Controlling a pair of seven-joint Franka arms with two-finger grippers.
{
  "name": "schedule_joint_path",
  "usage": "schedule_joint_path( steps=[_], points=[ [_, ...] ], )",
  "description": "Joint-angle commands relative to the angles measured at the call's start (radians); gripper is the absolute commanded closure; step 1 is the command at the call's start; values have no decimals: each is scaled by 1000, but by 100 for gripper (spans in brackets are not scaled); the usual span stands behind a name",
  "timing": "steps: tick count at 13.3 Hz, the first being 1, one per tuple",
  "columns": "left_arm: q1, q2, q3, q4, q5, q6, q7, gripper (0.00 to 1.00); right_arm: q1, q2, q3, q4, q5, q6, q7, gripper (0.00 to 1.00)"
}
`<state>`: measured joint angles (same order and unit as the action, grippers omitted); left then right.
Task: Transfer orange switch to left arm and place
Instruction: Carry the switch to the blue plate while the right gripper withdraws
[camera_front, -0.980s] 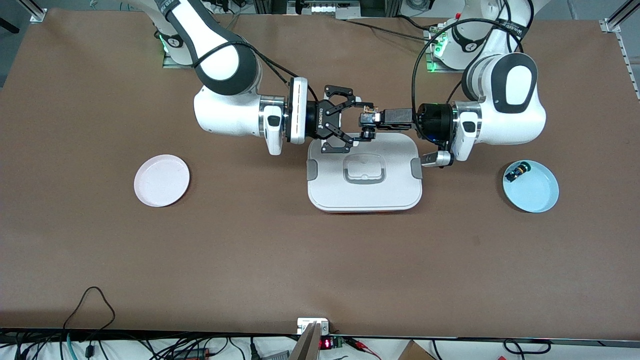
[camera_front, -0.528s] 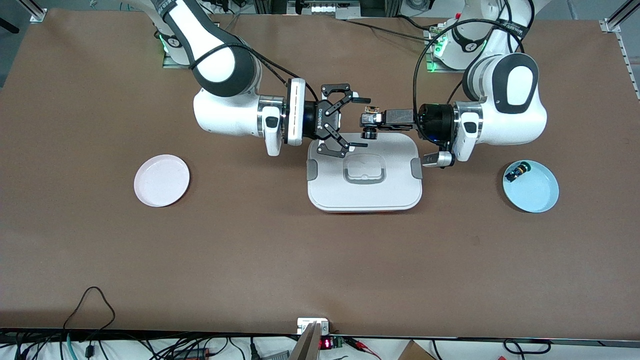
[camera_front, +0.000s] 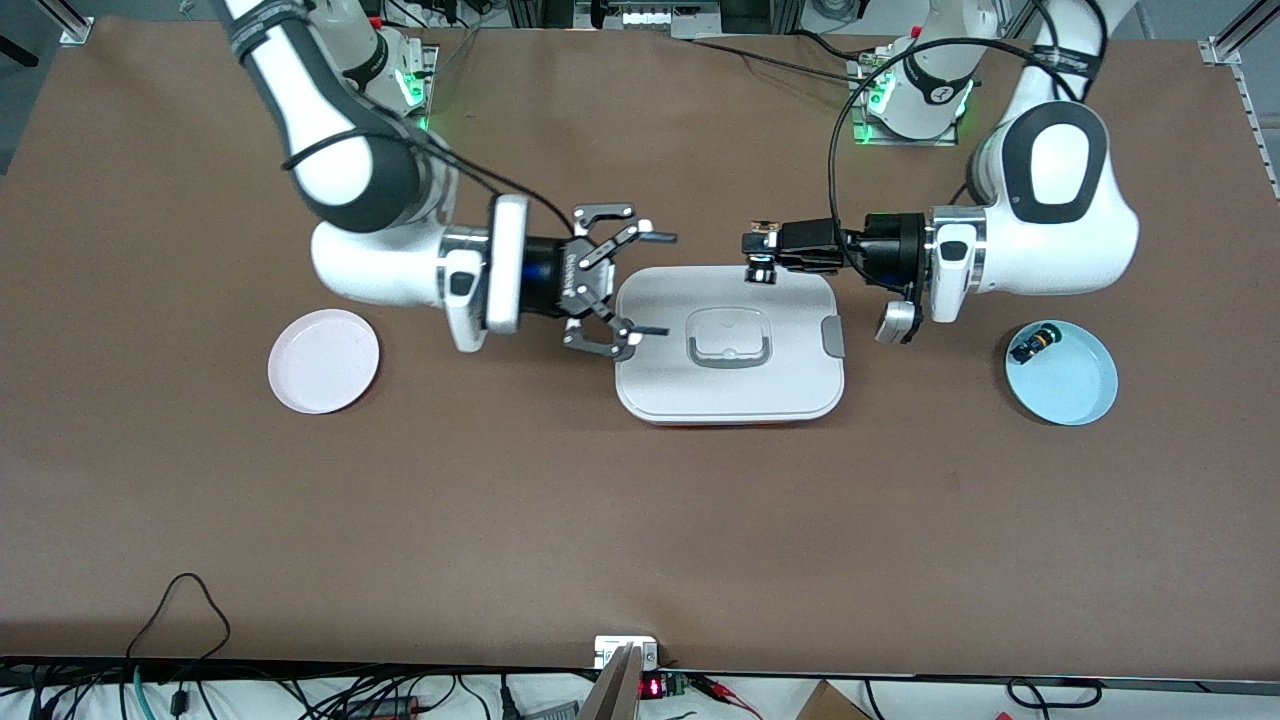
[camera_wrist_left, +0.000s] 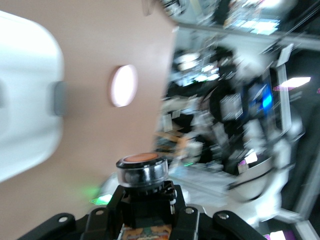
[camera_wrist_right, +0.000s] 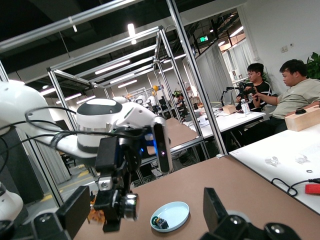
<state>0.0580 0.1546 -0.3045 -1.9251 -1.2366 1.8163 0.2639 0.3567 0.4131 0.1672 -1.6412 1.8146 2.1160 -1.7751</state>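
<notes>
- Front view: left tool (camera_front: 757, 252) hangs over the box (camera_front: 730, 345) edge nearest the arm bases, clamped on the orange switch (camera_front: 760, 268), so the switch sits in the air above the lid, not touching it.
- Right tool (camera_front: 640, 285) has fingers spread wide with nothing between them, over the box's end toward the right arm; well apart from the switch, so handover looks done.
- Both arms lie sideways, tools pointing at each other above the lid; my read: that posture keeps the transfer clear of the box.
- Left wrist view: switch (camera_wrist_left: 142, 187) is a black blocky body with a round clear-rimmed head and an orange cap; the left tool's dark fingers (camera_wrist_left: 187, 217) pinch the body, head left free.
- Box: white smooth plastic, rounded-rectangular, grey side clasps, recessed handle.
- Pink plate (camera_front: 323, 360) bare at the right arm's end of the brown matte tabletop (camera_front: 640, 520); blue plate (camera_front: 1062, 372) at the left arm's end holds a small dark switch with green-yellow cap (camera_front: 1030, 346).
- Right wrist view: the left arm's tool shows farther off with the switch (camera_wrist_right: 129, 206).
</notes>
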Motion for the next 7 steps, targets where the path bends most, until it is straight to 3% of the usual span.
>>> schedule_joint_path(
  steps=[1, 4, 7],
  points=[
    [35, 55, -4, 130, 295, -86, 9, 74, -100, -54, 3, -98, -73, -74, -9, 0],
    [78, 75, -2, 164, 539, -141, 157, 74, -188, -57, -66, -114, -248, -184, 92, 0],
    [137, 106, -2, 164, 834, -152, 418, 75, -196, -83, -126, -121, -303, -186, 326, 0]
  ],
)
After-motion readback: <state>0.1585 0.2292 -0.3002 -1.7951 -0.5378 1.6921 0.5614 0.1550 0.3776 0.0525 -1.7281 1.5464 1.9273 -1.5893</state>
